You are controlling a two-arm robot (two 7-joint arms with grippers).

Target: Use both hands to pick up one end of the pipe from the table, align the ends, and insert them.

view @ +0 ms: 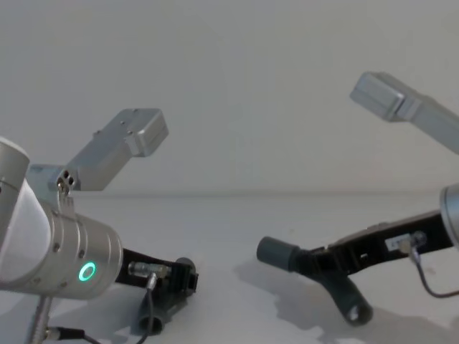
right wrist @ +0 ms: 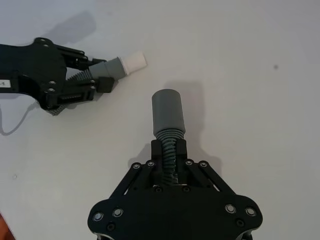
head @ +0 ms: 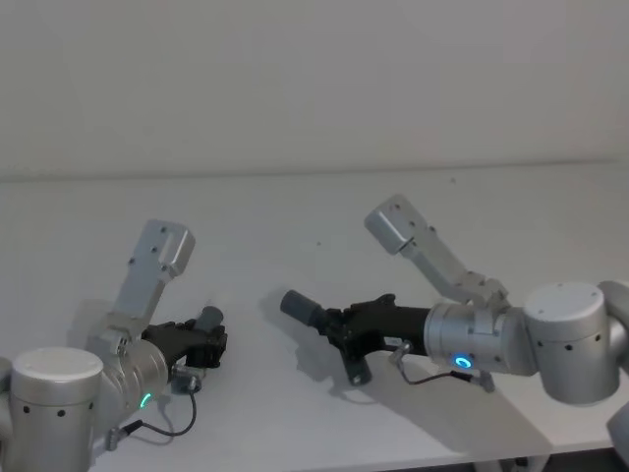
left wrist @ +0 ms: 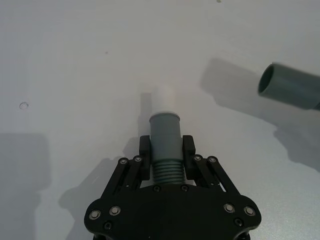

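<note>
Grey spigot piece [left wrist: 165, 132] is clamped in your left pincer [left wrist: 166, 154], hollow-cuff piece [right wrist: 168, 112] in your right pincer [right wrist: 169, 150], the two well apart over the tabletop [head: 295, 202].

A dark grey ribbed bent hose piece [left wrist: 165, 135] with a short white spigot tip [left wrist: 164, 98] is clamped at its ribs in the left tool [left wrist: 166, 150], at the white bench's [head: 295, 216] 8 o'clock, tip aimed toward 1 o'clock. The second grey hose piece [right wrist: 169, 117], its hollow wide cuff [head: 298, 306] aimed toward 10 o'clock, is clamped in the right tool [right wrist: 169, 150] near centre. The ends are apart.
</note>
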